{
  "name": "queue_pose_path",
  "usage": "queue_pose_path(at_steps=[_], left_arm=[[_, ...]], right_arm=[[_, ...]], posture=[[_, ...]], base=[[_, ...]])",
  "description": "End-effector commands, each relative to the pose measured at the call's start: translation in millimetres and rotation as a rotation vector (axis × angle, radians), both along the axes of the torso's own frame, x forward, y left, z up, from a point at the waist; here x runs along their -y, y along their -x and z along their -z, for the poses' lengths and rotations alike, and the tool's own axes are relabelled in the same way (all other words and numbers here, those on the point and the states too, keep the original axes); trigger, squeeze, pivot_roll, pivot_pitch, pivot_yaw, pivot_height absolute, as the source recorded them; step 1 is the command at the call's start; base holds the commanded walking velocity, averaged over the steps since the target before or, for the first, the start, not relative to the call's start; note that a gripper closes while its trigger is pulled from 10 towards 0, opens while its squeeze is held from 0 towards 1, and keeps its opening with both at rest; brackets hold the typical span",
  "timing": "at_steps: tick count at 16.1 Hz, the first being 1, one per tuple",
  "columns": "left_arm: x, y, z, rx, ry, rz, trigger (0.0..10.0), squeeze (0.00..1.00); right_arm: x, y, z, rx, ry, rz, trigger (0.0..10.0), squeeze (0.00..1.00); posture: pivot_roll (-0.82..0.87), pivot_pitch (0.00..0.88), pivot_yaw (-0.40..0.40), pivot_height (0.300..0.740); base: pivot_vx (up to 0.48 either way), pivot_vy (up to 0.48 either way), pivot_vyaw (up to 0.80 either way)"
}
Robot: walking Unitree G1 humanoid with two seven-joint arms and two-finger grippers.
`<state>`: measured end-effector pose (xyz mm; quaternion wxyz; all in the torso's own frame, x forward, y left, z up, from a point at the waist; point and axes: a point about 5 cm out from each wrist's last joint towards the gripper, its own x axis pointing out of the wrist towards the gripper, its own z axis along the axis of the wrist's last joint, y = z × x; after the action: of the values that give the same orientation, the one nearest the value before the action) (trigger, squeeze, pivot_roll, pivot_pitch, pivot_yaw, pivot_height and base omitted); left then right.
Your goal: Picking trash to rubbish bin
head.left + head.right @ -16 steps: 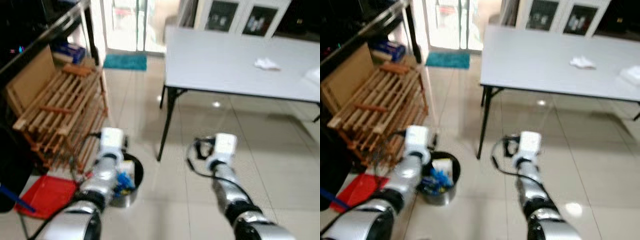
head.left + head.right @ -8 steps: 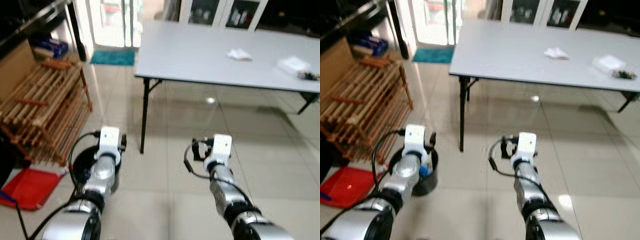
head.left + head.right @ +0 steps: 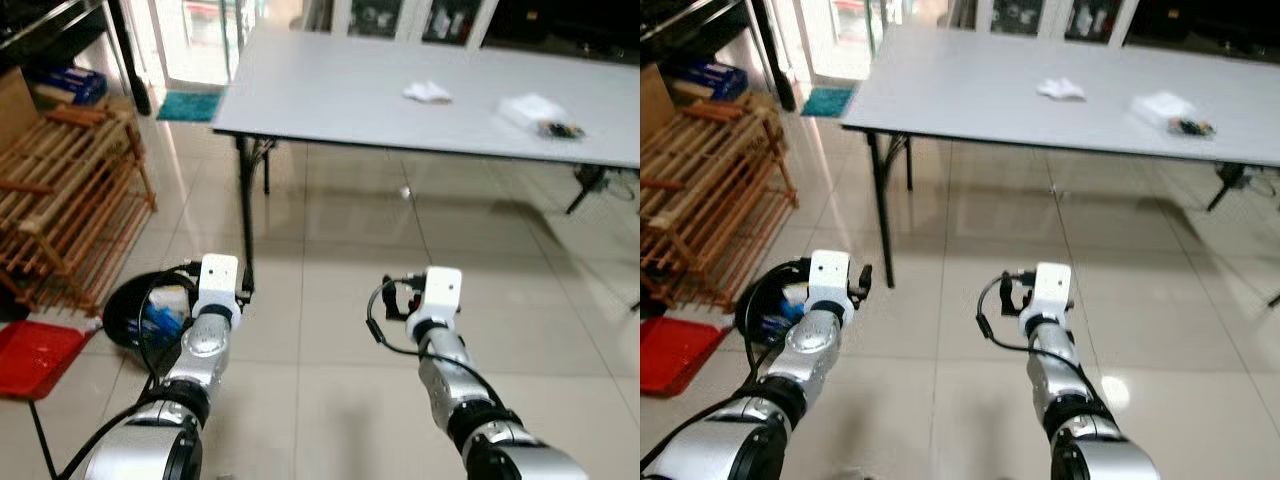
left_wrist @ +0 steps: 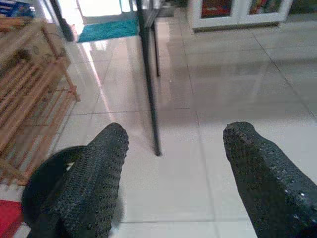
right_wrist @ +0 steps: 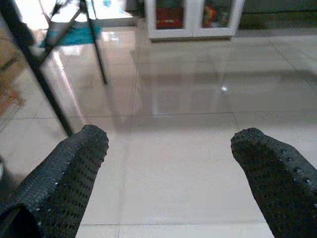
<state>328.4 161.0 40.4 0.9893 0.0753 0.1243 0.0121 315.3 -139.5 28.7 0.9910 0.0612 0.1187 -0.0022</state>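
the grey table [image 3: 400, 100] carries the crumpled white trash [image 3: 427, 92], well apart from the black rubbish bin [image 3: 135, 310] low by the wooden rack [image 3: 60, 215]. both arms ride forward over bare tile, likely for carrying: left gripper [image 4: 173, 173] and right gripper [image 5: 168, 173] spread wide, holding nothing.

The black rubbish bin [image 3: 140, 312] was partly covered by the left arm and its cable, and its contents, white and blue scraps, were too small to identify. The white crumpled item [image 3: 427, 92] and the packet with small dark bits [image 3: 540, 112] on the grey table [image 3: 330, 90] could not be made out; the table's right end ran off frame. The red tray [image 3: 35, 355] was cut by the picture's edge.
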Motion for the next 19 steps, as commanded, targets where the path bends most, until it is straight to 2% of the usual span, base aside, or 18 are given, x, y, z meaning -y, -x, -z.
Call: queue_pose_path(at_steps=[1, 15, 19], left_arm=[[9.8, -2.1, -2.3, 0.011, 0.011, 0.018, 10.0, 0.0], [5.7, 2.3, 2.1, 0.004, -0.002, 0.024, 10.0, 0.0], [7.6, 1.7, 1.5, 0.004, -0.004, 0.034, 10.0, 0.0]], right_arm=[[9.7, 0.0, -0.1, -0.002, 0.008, 0.023, 10.0, 0.0], [1.5, 6.2, 5.9, -0.012, -0.002, -0.005, 10.0, 0.0], [4.1, 6.8, 6.0, -0.008, -0.003, -0.002, 10.0, 0.0]], posture=[[-0.04, 0.049, -0.08, 0.74], [-0.05, 0.031, -0.066, 0.74], [-0.05, 0.025, -0.064, 0.74]], base=[[0.0, -0.364, 0.0], [0.0, -0.367, 0.0], [0.0, -0.278, 0.0]])
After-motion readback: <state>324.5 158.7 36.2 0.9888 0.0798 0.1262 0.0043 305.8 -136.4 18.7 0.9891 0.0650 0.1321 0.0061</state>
